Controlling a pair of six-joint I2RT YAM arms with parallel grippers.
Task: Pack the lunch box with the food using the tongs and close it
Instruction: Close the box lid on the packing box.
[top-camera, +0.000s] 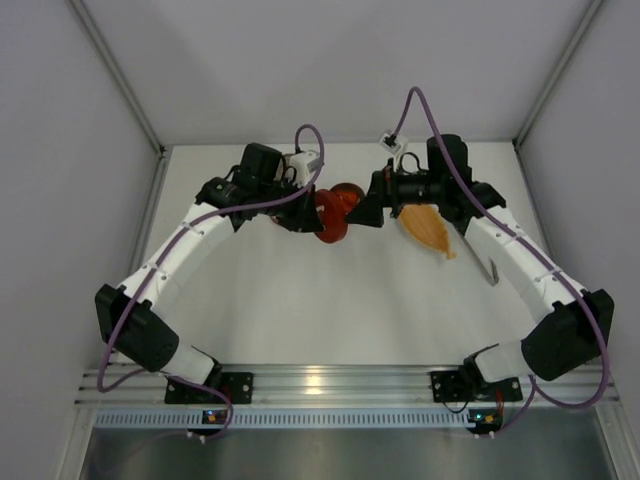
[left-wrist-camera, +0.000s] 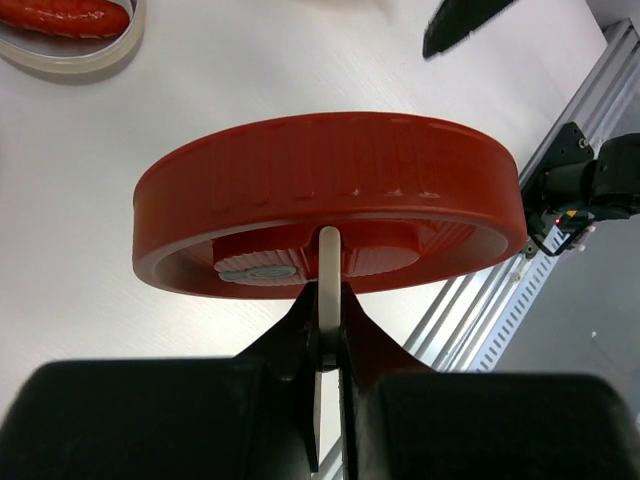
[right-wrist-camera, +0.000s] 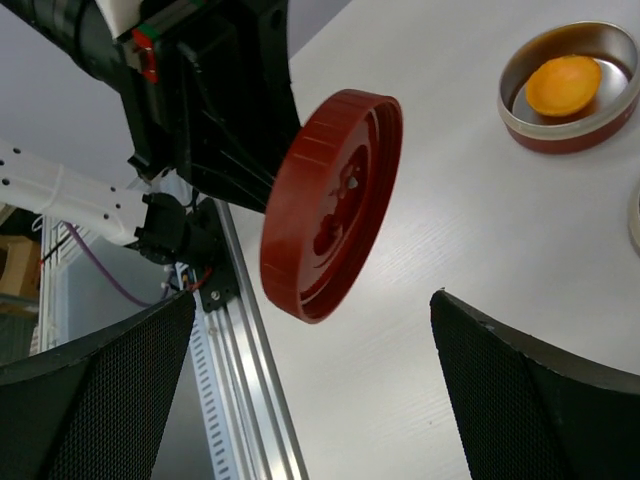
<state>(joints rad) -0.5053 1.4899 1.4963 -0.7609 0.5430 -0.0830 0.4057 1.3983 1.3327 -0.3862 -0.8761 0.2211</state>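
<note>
My left gripper (left-wrist-camera: 328, 300) is shut on a thin white tab of the lunch box's red round lid (left-wrist-camera: 330, 205), holding it on edge above the table (top-camera: 330, 222). One tin (right-wrist-camera: 568, 85) holds the round orange-yellow food. Another tin (left-wrist-camera: 70, 30) holds a red sausage. The right gripper (right-wrist-camera: 312, 300) stands wide open, empty, facing the lid's hollow underside (right-wrist-camera: 330, 205) from close by. The grey tongs (top-camera: 488, 262) lie on the table beside the right forearm, held by neither gripper.
An orange leaf-shaped dish (top-camera: 428, 230) lies under the right wrist. The rim of a further tin (right-wrist-camera: 635, 215) shows at the frame edge. White walls enclose the table on three sides; an aluminium rail (top-camera: 320, 380) runs along the near edge.
</note>
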